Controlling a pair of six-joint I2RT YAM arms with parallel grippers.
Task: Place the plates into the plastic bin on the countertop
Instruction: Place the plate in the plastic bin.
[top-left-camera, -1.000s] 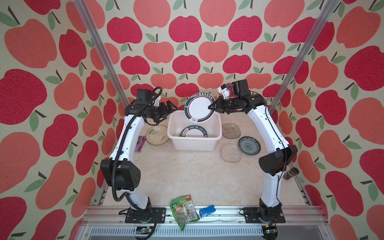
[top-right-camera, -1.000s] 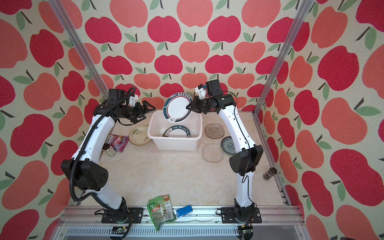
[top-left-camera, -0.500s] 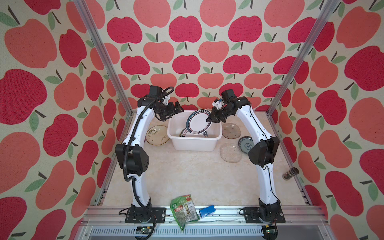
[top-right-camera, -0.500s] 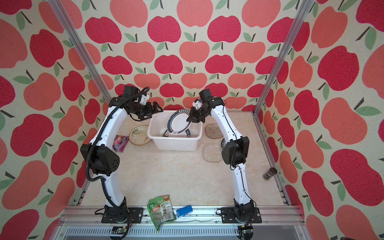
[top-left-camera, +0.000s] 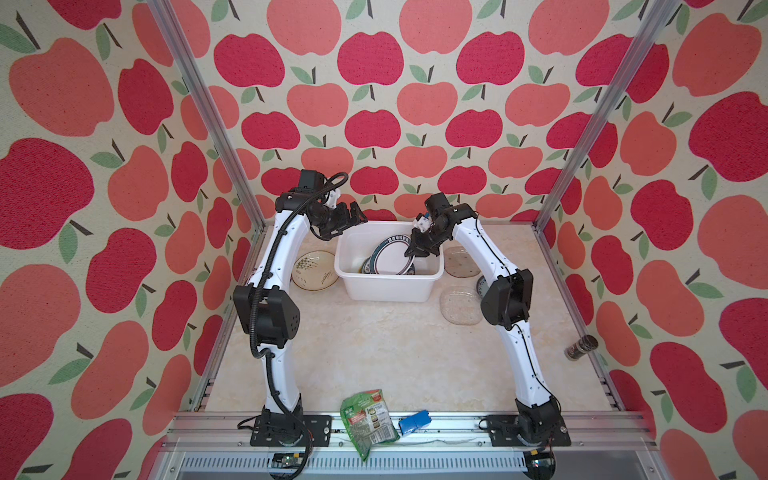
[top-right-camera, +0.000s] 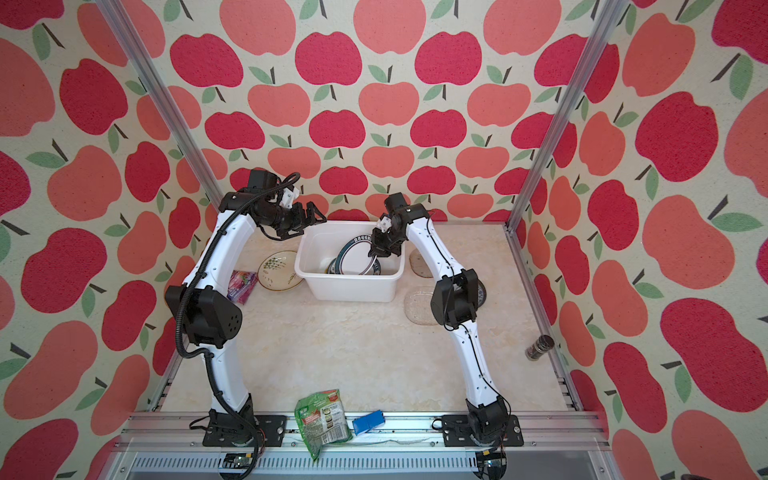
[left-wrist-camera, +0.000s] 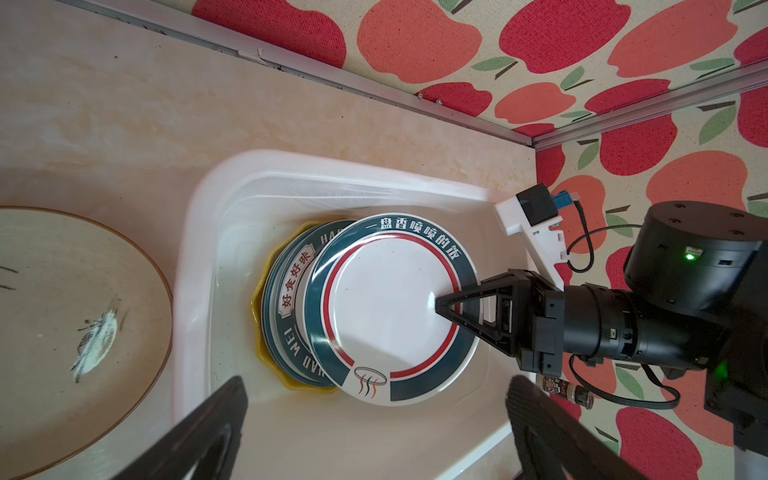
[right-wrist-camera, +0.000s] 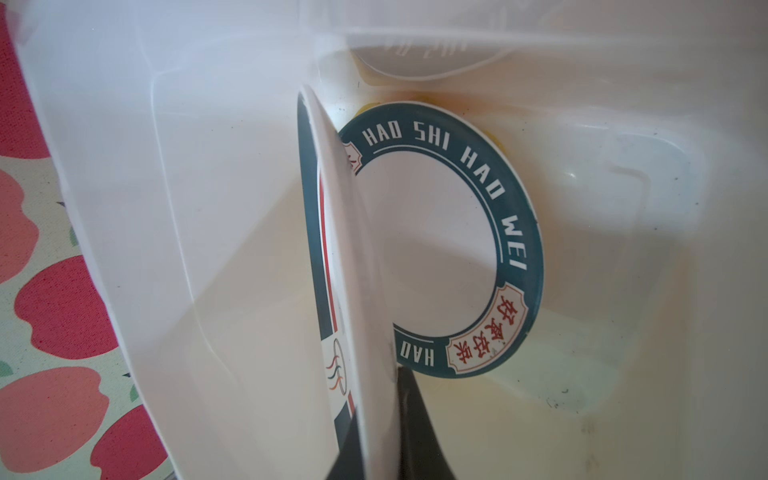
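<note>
Right fingers (left-wrist-camera: 446, 306) hold white dark-rimmed round plate (left-wrist-camera: 386, 307) in white translucent plastic bin (left-wrist-camera: 187, 249); left fingers (left-wrist-camera: 232, 399) wide; four plates (top-left-camera: 313, 270) remain on surface (top-left-camera: 374, 353).

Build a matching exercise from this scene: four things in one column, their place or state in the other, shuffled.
Things
1. red-ringed plate
2. cream plant-print plate
3. left gripper
4. green snack packet

Place or state
A. open, holding nothing
B. lying across the front rail
C. tilted inside the plastic bin, pinched at its rim by the right gripper
D. flat on the countertop beside the bin

Pairs: 1-C, 2-D, 3-A, 4-B
</note>
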